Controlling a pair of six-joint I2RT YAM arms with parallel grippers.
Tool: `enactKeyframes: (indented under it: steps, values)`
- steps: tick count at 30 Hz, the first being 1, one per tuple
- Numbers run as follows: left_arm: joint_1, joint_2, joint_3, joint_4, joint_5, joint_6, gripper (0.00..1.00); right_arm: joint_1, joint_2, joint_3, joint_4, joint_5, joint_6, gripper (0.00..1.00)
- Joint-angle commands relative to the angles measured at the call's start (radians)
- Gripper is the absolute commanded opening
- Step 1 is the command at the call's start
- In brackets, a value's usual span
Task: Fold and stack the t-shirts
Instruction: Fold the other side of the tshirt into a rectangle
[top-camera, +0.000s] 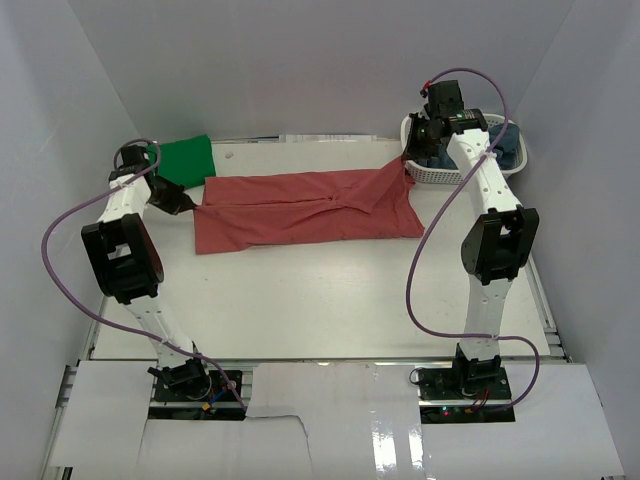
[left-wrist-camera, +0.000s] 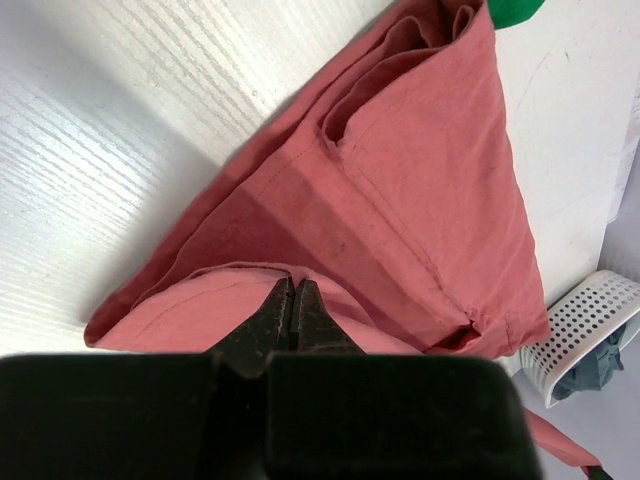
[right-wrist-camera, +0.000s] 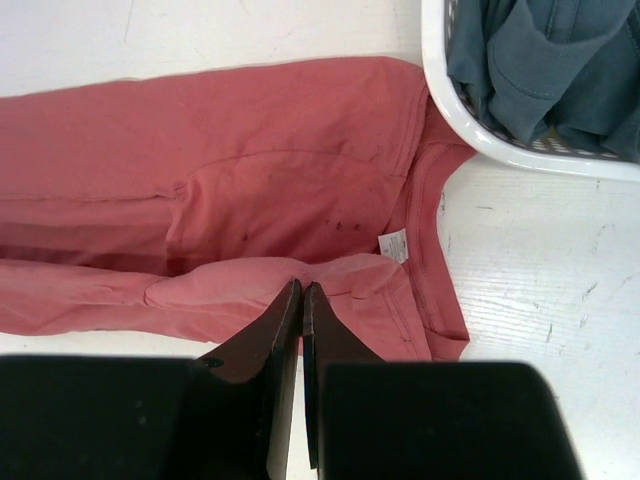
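No legible text; t-shirt (right-wrist-camera: 250, 150) tag (right-wrist-camera: 393, 245) unreadable

On my white table (top-camera: 330, 300) I see a red shirt (top-camera: 300, 210) spread lengthwise across the far half, a green shirt (top-camera: 185, 160) at far left and a white basket (top-camera: 432, 174) at far right.

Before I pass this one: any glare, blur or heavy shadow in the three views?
Top external: sharp, even light, glare on the glossy sheet by the bases. Left wrist: left gripper dark and blurred, soft shadow on the table beside the salmon-red t-shirt. Right wrist: cloth and basket sharp, right gripper soft.
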Motion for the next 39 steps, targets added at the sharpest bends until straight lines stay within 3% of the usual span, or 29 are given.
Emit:
enactKeyframes:
  steps: [1, 23, 33, 35, 39]
  values:
    - [0.011, 0.009, 0.043, 0.003, 0.010, -0.009, 0.00, -0.008, -0.006, 0.013, 0.061, -0.021, 0.013, 0.08]
    - [0.011, 0.104, 0.064, 0.045, 0.039, -0.006, 0.00, -0.008, 0.099, -0.070, 0.238, -0.116, 0.058, 0.09]
    - [0.011, 0.147, 0.058, 0.083, 0.104, 0.013, 0.00, -0.008, 0.142, -0.064, 0.299, -0.111, 0.053, 0.23]
    - [0.011, 0.147, 0.056, 0.103, 0.134, 0.030, 0.11, -0.008, 0.142, -0.064, 0.304, -0.110, 0.051, 0.25]
    - [0.011, 0.097, 0.012, 0.161, 0.119, 0.025, 0.38, -0.008, 0.132, -0.062, 0.308, -0.099, 0.050, 0.44]
